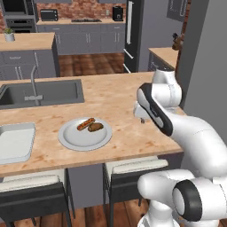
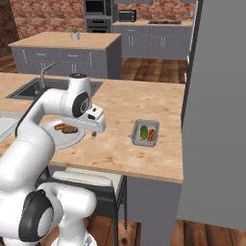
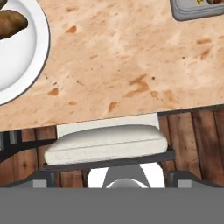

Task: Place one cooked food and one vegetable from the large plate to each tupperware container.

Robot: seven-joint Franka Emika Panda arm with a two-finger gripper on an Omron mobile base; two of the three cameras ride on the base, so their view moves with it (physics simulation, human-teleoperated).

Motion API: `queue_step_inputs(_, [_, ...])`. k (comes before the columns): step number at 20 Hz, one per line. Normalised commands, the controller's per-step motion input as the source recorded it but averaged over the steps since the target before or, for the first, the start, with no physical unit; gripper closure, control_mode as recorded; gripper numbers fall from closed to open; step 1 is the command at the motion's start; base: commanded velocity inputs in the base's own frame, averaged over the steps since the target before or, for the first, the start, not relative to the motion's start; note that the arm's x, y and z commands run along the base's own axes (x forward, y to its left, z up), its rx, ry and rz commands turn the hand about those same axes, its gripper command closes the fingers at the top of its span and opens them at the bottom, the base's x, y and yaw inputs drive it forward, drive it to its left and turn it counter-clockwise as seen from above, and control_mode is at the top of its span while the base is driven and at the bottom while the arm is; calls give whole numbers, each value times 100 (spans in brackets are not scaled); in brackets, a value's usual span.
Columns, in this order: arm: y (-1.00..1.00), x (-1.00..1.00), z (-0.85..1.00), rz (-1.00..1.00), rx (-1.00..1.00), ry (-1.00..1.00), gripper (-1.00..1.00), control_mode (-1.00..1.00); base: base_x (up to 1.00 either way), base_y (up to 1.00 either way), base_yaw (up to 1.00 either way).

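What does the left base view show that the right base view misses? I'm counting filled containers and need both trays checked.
Left base view: a tray at the picture's left edge, its visible part bare. Right base view: a second tray holding a green vegetable and a reddish food. Both: the large plate with two brown foods, and the sink.

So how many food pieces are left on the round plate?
2: a reddish sausage and a brown lump, side by side on the round pale plate.
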Motion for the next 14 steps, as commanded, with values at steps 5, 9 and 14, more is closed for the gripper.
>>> queue_step_inputs(5, [5,-56,5,7,0,0,-100,-100,0,0,0])
queue_step_inputs(9, [0,-10,0,7,0,-9,-100,-100,0,0,0])
queue_step_inputs(14, [0,0,0,0,0,0,-100,-100,0,0,0])
